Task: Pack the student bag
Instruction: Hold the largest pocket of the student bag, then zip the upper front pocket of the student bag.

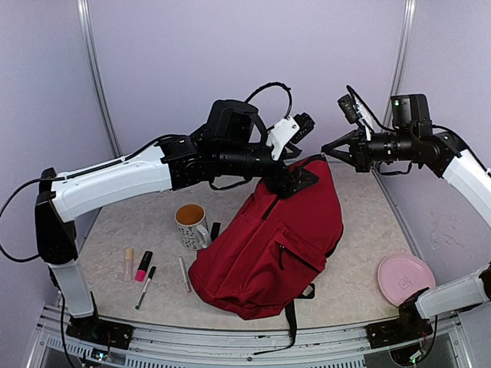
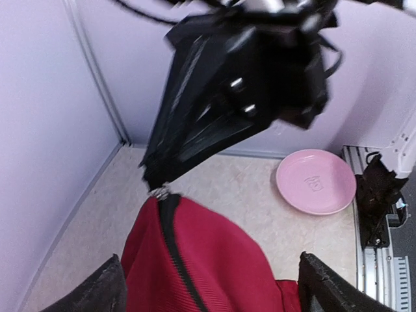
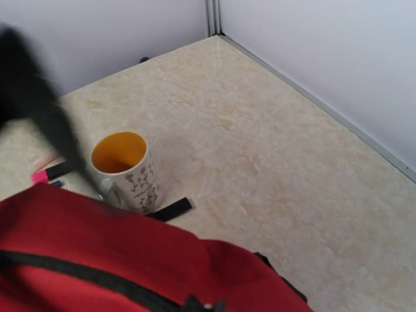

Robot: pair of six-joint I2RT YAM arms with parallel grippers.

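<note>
Top external view, listed from the near edge back.

- **Table** (image 1: 368, 230): pale marbled surface.
- **Near left:** we count four small writing items in a loose row.
  - pale tube (image 1: 128, 264)
  - pink highlighter (image 1: 143, 266)
  - black pen (image 1: 146, 287)
  - slim pen (image 1: 185, 274)
- **Near right:** pink plate (image 1: 405, 278), well apart from everything else.
- **Centre:** student bag (image 1: 268, 245), dark red. It is held up by its top corner with its front pocket facing us. Its lower end is toward us and its top corner stands higher, toward the back.
- **Just beside the bag, on the left:** patterned mug (image 1: 191, 225), upright, orange inside.
- **At the bag's top:** left gripper (image 1: 295, 180), jaws spread wide to either side of the black zip line, holding nothing.
- **Further back, to the right:** right gripper (image 1: 331, 147), jaws fully closed. In the left wrist view we see its tip pinching the zip pull (image 2: 159, 192), a small metal ring at the bag's top corner.
</note>
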